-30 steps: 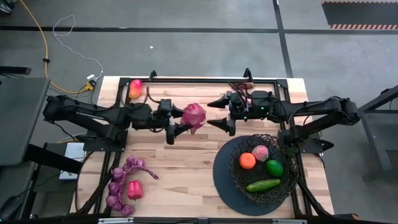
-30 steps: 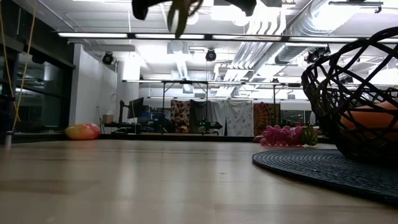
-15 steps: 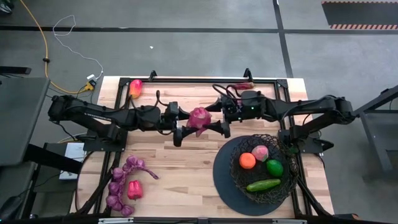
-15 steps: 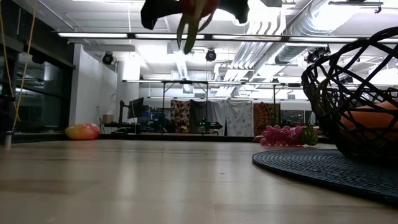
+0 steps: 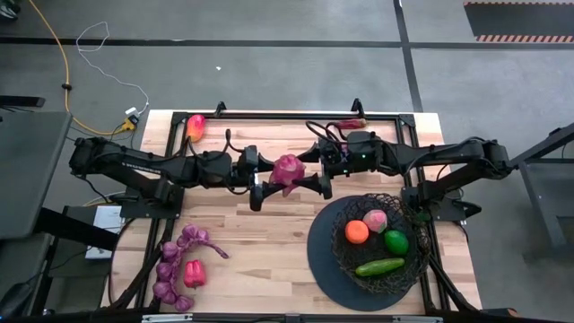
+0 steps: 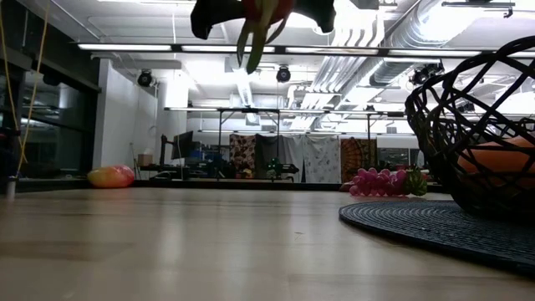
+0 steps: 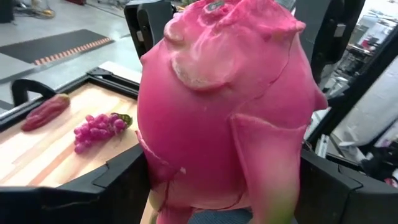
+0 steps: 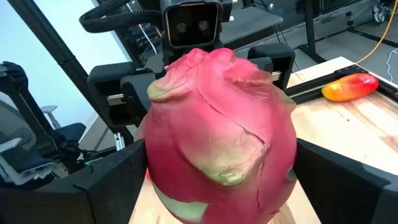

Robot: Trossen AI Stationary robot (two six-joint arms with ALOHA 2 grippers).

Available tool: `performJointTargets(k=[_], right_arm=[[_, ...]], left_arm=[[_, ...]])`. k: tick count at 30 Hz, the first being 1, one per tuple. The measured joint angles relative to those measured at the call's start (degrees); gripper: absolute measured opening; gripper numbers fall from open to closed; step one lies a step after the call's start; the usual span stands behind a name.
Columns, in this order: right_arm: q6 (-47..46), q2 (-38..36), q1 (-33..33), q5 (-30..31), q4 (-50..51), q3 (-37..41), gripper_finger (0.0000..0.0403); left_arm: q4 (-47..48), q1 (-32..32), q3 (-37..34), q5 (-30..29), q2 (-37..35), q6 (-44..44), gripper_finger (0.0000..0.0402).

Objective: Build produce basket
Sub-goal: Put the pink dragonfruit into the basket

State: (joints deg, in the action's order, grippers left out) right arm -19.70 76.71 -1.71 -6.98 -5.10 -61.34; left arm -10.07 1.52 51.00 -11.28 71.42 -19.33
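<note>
My left gripper point(image 5: 267, 174) is shut on a pink dragon fruit point(image 5: 286, 169), held high above the middle of the table. My right gripper point(image 5: 308, 168) faces it from the table's right, open, one finger on either side of the same fruit point(image 8: 217, 143). The black wire basket point(image 5: 339, 235) stands on its dark disc point(image 5: 318, 262) at the near right. It holds an orange point(image 5: 357, 231), a peach point(image 5: 375, 220), a green ball point(image 5: 395, 241) and a cucumber point(image 5: 380, 266). My left gripper pinches the dragon fruit by its two sides point(image 7: 154, 177) between its two fingers, coming level from the table's left. The fruit is lifted clear of the table. My right gripper's fingers point(image 8: 109, 186) stand close against the fruit's sides point(image 8: 155, 168); I cannot tell whether they touch.
A string of purple onions and a red pepper point(image 5: 194, 274) lie at the near left. A red-yellow fruit point(image 5: 195, 127) lies at the far left corner. Grapes and a red pepper point(image 7: 46, 111) lie at the far side. Bare wood spreads below the grippers.
My left gripper has carried the dragon fruit a little toward the table's right and down. My right gripper has turned, and its fingers now flank the fruit. Both have kept still for the last half second.
</note>
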Motion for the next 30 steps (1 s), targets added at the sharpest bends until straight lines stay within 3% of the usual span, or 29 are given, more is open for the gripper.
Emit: performJointTargets(k=[9, 16, 21, 25, 30], right_arm=[[-1.4, 0.1, 0.0, 0.3, 0.3, 0.1, 0.0308], [2.8, -4.9, -2.6, 0.9, 9.2, 0.1, 0.0298], [5.2, -11.1, -4.7, 4.3, 17.6, 0.2, 0.0298], [5.2, -15.0, -5.4, 5.7, 23.2, 0.2, 0.0297], [4.7, -17.2, -5.4, 5.5, 24.6, 0.2, 0.0297]], left_arm=[[2.3, 2.5, 0.3, 6.7, -0.1, -1.6, 0.0343], [20.9, 7.1, 6.1, 14.5, -4.6, -0.9, 0.0376], [28.5, 9.5, 8.3, 12.8, -11.7, 2.5, 0.0378], [23.6, 9.7, 6.3, 8.3, -18.6, 4.4, 0.0378], [14.1, 8.5, -1.2, 4.2, -25.3, 4.5, 0.0378]])
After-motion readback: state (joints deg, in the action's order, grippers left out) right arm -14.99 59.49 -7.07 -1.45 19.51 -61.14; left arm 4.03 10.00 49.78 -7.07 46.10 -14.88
